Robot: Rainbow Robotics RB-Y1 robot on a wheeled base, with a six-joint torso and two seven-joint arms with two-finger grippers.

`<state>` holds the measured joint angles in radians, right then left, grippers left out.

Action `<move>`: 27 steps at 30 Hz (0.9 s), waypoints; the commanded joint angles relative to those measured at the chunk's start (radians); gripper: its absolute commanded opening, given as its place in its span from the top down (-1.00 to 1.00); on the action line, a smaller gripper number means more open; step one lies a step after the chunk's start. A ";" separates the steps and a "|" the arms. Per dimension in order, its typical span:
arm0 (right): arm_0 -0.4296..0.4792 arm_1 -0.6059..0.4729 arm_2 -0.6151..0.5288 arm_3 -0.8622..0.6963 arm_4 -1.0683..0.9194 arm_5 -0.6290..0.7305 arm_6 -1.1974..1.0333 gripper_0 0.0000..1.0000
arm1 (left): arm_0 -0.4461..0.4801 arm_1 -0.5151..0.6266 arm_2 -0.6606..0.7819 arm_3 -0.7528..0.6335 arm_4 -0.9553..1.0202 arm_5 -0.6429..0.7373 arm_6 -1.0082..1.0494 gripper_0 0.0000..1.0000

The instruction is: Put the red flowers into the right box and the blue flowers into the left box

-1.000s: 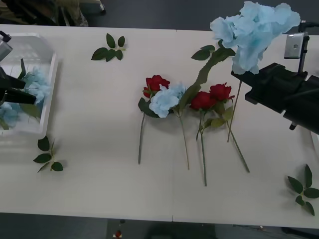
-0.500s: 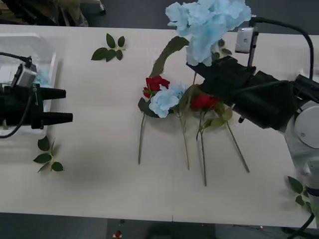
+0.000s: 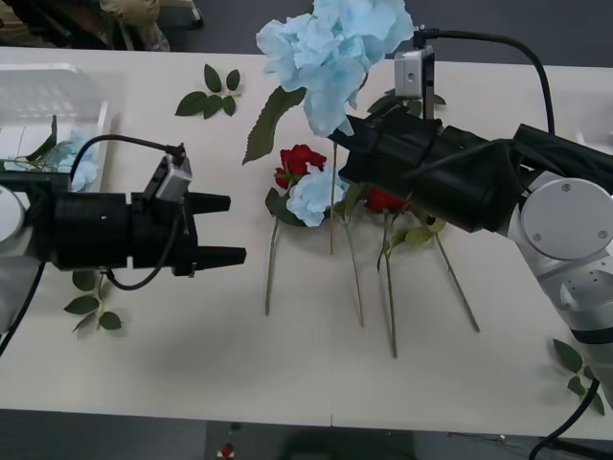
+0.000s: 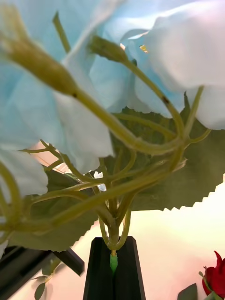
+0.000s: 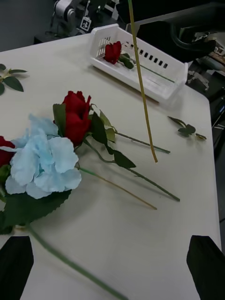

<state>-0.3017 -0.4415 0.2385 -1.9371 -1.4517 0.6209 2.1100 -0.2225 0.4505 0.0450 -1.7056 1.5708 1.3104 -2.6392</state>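
Behind my right arm, one deep-red rose (image 3: 384, 199) on the table (image 3: 192, 364) was half hidden. My right gripper (image 4: 113, 262) was clenched on a fluffy pale-blue flower stem (image 3: 330, 48), held up above the table's middle. My left gripper (image 3: 225, 230) hung released nearby. The white slotted right box (image 5: 154, 70) held one red rose (image 5: 112, 51); the translucent left box (image 3: 57, 91) held blue flowers (image 3: 81, 163).

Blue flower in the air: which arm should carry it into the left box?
Probably left. The right tool holds the blue flower mid-table; the open left tool faces it, with the left box on its side.
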 commanded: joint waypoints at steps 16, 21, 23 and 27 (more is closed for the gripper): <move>-0.011 -0.014 -0.028 -0.008 -0.038 -0.007 0.073 1.00 | -0.109 -0.052 -0.231 -0.012 0.000 -0.278 0.042 -0.92; -0.011 -0.014 -0.028 -0.008 -0.038 -0.007 0.076 1.00 | -0.158 -0.065 -0.254 0.060 0.034 -0.284 0.048 -0.92; -0.011 -0.014 -0.027 -0.008 -0.038 -0.007 0.077 1.00 | -0.175 -0.070 -0.261 0.087 0.044 -0.287 0.048 -0.92; -0.011 -0.014 -0.027 -0.008 -0.044 -0.007 0.082 1.00 | -0.195 -0.082 -0.270 0.116 0.055 -0.300 0.048 -0.92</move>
<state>-0.3017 -0.4415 0.2119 -1.9288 -1.4824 0.6195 2.1512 -0.3928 0.3909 -0.2279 -1.5791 1.6135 1.0298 -2.6383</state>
